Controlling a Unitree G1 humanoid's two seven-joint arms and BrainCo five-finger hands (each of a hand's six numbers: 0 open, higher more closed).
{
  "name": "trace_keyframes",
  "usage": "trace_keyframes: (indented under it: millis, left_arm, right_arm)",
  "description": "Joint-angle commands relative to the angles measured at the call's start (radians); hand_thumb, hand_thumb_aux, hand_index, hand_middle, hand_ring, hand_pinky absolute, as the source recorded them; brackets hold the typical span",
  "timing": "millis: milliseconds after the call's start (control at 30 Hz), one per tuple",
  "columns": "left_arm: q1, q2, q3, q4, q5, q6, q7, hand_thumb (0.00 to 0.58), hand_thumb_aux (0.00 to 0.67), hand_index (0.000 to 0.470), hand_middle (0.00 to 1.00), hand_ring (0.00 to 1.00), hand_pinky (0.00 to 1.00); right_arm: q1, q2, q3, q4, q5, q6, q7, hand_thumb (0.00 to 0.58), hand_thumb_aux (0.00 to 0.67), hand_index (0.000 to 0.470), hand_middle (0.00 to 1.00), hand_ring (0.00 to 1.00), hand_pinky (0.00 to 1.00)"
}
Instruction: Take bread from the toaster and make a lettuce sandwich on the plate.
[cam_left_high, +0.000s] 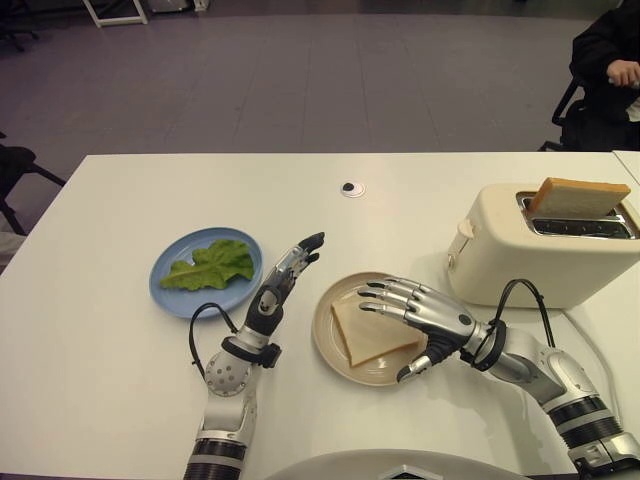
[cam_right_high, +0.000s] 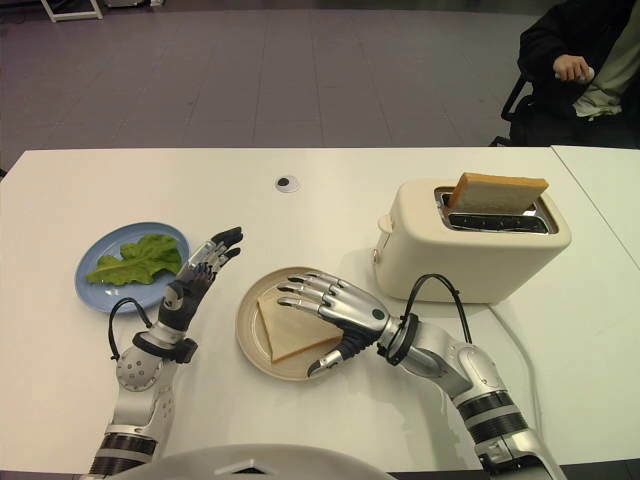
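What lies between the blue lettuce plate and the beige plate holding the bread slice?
The left hand, fingers open, held upright over bare white table; both eye views show it.

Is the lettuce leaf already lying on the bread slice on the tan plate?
No, the lettuce leaf lies on the blue plate, apart from the bread slice on the tan plate.

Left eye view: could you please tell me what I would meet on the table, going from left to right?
Blue plate → left hand → tan plate → toaster.
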Motion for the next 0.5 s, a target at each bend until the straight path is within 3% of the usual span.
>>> trace_keyframes:
  millis: [33,167,267,367,500]
  left_arm:
    - [0.025,0.007,0.016,-0.065,-0.009,0.038,0.018,0.0,0.0,0.0,0.0,0.0,0.0]
    - [0.018,0.046,0.101,-0.196,0.095,0.151,0.119,0.0,0.0,0.0,0.0,0.0,0.0]
    - [-0.027,0.17,0.234,-0.243,0.305,0.242,0.209,0.0,0.0,0.0,0.0,0.0,0.0]
    - [-0.107,0.341,0.333,-0.141,0.509,0.28,0.296,0.0,0.0,0.0,0.0,0.0,0.0]
    - [-0.196,0.552,0.266,0.096,0.859,0.31,0.472,0.0,0.0,0.0,0.0,0.0,0.0]
  right_arm:
    - [0.012,-0.018,-0.008,-0.018,0.056,0.009,0.024,0.0,0.0,0.0,0.0,0.0,0.0]
    - [0.015,-0.014,-0.021,-0.03,0.23,0.012,0.058,0.0,0.0,0.0,0.0,0.0,0.0]
    - [0.046,-0.025,-0.03,-0.07,0.49,0.029,0.116,0.0,0.0,0.0,0.0,0.0,0.0]
    - [0.063,-0.019,-0.041,-0.088,0.604,0.046,0.16,0.0,0.0,0.0,0.0,0.0,0.0]
    - [0.06,0.012,-0.035,-0.091,0.616,0.055,0.2,0.0,0.0,0.0,0.0,0.0,0.0]
